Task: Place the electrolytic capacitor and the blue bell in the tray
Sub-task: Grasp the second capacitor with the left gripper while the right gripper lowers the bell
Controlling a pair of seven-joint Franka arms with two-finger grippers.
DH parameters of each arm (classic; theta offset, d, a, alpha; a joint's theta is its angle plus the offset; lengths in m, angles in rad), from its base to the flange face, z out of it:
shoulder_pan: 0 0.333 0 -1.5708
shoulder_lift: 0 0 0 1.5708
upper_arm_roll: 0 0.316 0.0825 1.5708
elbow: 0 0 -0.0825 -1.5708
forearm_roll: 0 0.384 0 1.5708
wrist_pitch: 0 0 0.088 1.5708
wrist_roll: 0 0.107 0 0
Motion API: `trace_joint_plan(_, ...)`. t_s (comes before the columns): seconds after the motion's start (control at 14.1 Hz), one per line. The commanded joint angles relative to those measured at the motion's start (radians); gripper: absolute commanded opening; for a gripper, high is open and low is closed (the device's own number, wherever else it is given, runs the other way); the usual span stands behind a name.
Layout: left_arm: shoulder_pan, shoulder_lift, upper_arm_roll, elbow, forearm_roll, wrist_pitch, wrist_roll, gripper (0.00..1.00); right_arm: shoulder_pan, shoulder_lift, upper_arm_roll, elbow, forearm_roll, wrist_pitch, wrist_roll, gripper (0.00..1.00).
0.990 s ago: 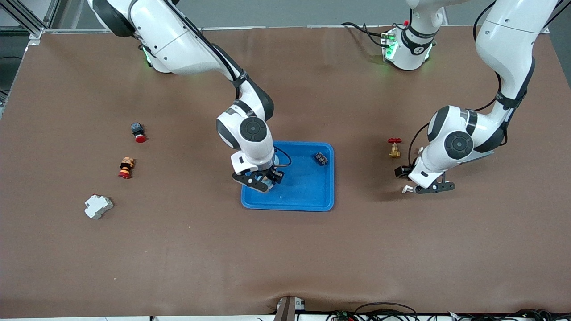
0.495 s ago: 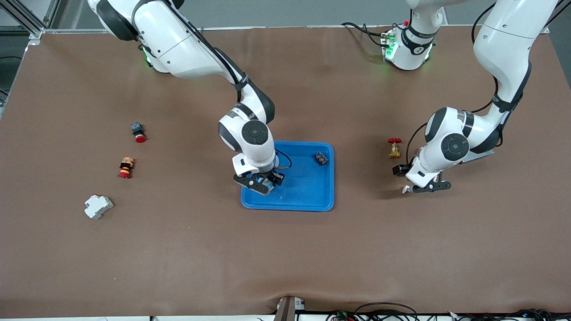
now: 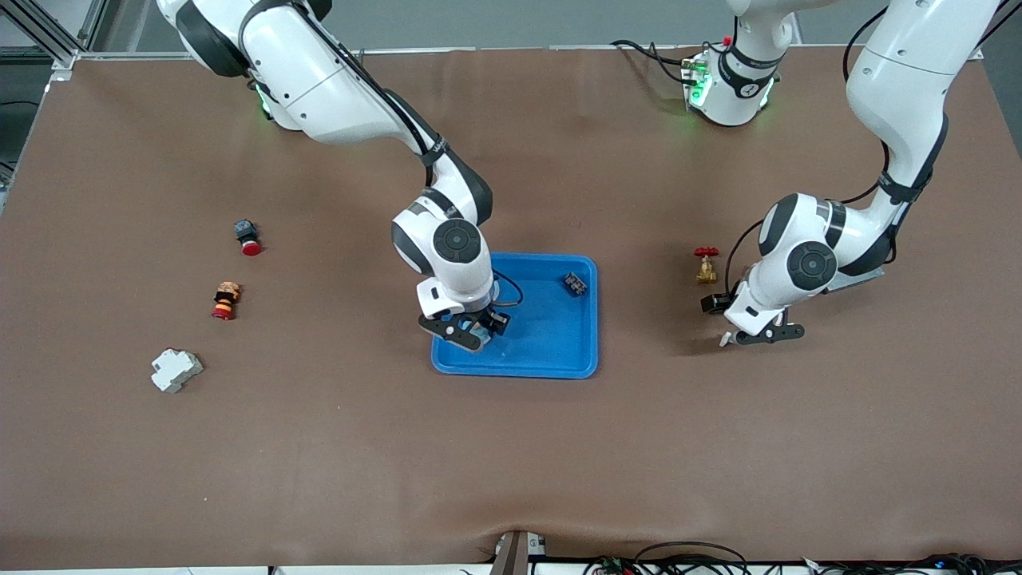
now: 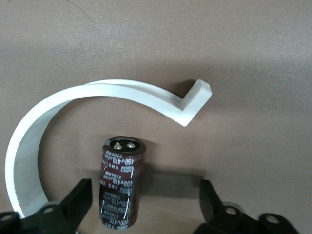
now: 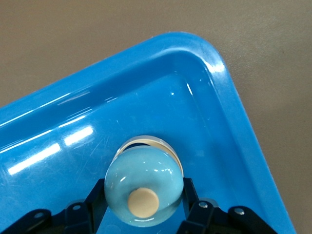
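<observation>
Bell (image 5: pixel 144 187), pale blue, pinched by right hand (image 3: pixel 471 329) low inside tray (image 3: pixel 551 351) corner. Capacitor (image 4: pixel 120 183) lies on desk (image 3: pixel 511 463) between spread fingers (image 4: pixel 78 200) of left hand (image 4: pixel 146 207), beside white curved piece (image 4: pixel 97 95).

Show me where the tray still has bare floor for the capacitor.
Tray: the middle and the edge nearest the front camera are bare. Crowded: the corner under the right gripper, shut on the blue bell, and the small dark part toward the left arm's end.

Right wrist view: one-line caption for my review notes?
Right gripper shut on the blue bell, low over a corner of the blue tray.
</observation>
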Motion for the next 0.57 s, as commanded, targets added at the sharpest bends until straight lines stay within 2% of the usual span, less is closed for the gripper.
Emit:
trace_joint_plan(0.0, 0.018, -0.005, -0.009, -0.007, -0.02, 0.006, 0.011, 0.72, 0.012, 0.026, -0.013, 0.038, -0.026, -0.004, 0.032, 0.0)
trace_joint_plan(0.14, 0.018, -0.005, -0.009, -0.007, -0.02, 0.006, 0.011, 0.56, 0.012, 0.032, -0.013, 0.043, -0.026, -0.001, 0.034, 0.0)
trace_joint_plan(0.21, 0.018, -0.005, -0.009, -0.007, -0.02, 0.006, 0.013, 0.53, 0.012, 0.032, -0.013, 0.043, -0.028, 0.001, 0.034, 0.24)
trace_joint_plan(0.28, 0.017, -0.005, -0.009, -0.007, -0.02, 0.006, 0.014, 0.44, 0.013, 0.034, -0.013, 0.043, -0.028, 0.007, 0.038, 0.87)
trace_joint_plan(0.35, 0.017, -0.005, -0.009, -0.005, -0.02, 0.006, 0.013, 0.36, 0.013, 0.034, -0.013, 0.043, -0.028, 0.012, 0.059, 1.0)
trace_joint_plan(0.5, 0.017, -0.008, -0.01, -0.001, -0.02, 0.006, 0.001, 0.2, 0.024, 0.034, -0.013, 0.043, -0.033, 0.012, 0.073, 1.0)
